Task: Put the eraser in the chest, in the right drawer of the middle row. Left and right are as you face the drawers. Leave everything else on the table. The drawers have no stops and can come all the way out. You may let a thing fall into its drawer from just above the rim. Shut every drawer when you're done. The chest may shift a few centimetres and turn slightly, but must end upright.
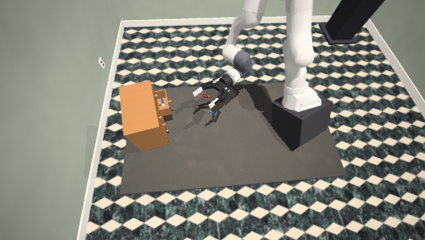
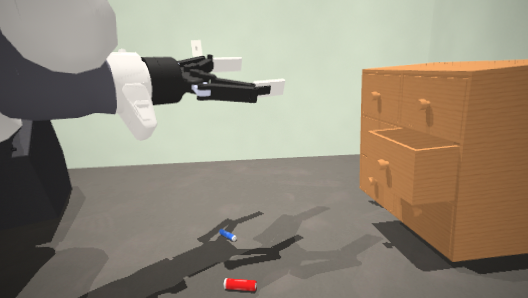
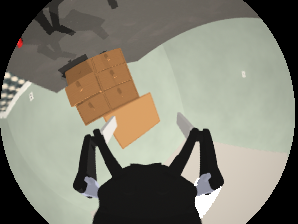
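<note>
The end effector [image 2: 255,75] hangs in the air with fingers fully apart and nothing between them, pointing toward the chest [image 2: 492,160]. One middle-row drawer [image 2: 415,165] stands pulled out. The eraser [image 1: 162,101] lies inside it. A red cylinder [image 2: 240,284] and a blue cylinder [image 2: 228,234] rest on the surface [image 2: 150,210].

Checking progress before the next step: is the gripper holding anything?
No, the gripper hangs open and empty above the table, its fingers spread.
</note>
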Motion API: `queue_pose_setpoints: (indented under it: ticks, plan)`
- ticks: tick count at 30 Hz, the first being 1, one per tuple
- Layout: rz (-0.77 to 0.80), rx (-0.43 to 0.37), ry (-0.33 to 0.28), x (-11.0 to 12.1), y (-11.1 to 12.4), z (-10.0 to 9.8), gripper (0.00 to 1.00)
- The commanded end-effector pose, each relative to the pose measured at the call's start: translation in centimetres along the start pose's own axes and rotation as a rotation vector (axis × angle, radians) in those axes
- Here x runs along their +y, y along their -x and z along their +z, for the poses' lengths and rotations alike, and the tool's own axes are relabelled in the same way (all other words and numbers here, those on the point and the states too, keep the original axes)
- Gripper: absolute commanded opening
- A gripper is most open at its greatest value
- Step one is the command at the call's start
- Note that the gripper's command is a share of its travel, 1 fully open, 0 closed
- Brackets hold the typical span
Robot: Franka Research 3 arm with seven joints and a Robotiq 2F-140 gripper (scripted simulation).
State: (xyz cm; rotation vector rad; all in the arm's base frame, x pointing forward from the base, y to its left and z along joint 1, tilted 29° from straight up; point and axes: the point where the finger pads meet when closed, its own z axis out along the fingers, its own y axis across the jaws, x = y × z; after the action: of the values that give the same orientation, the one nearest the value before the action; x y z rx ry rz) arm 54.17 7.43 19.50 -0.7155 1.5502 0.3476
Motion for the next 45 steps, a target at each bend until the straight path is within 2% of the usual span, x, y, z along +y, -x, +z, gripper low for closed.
queue_pose_setpoints:
  ticks: [1, 9, 11, 26, 28, 43, 45]
  plan:
    - [0.100, 0.010, 0.054, 1.2, 0.1, 0.3, 1.00]
    - [0.154, 0.032, 0.138, 3.2, 0.2, 0.7, 1.00]
    - [0.154, 0.032, 0.138, 3.2, 0.2, 0.7, 1.00]
    - [0.256, 0.104, 0.301, 7.2, 0.2, 0.8, 1.00]
    - [0.256, 0.104, 0.301, 7.2, 0.2, 0.8, 1.00]
    - [0.352, 0.224, 0.454, 10.9, -0.4, 0.0, 1.00]
    - [0.352, 0.224, 0.454, 10.9, -0.4, 0.0, 1.00]
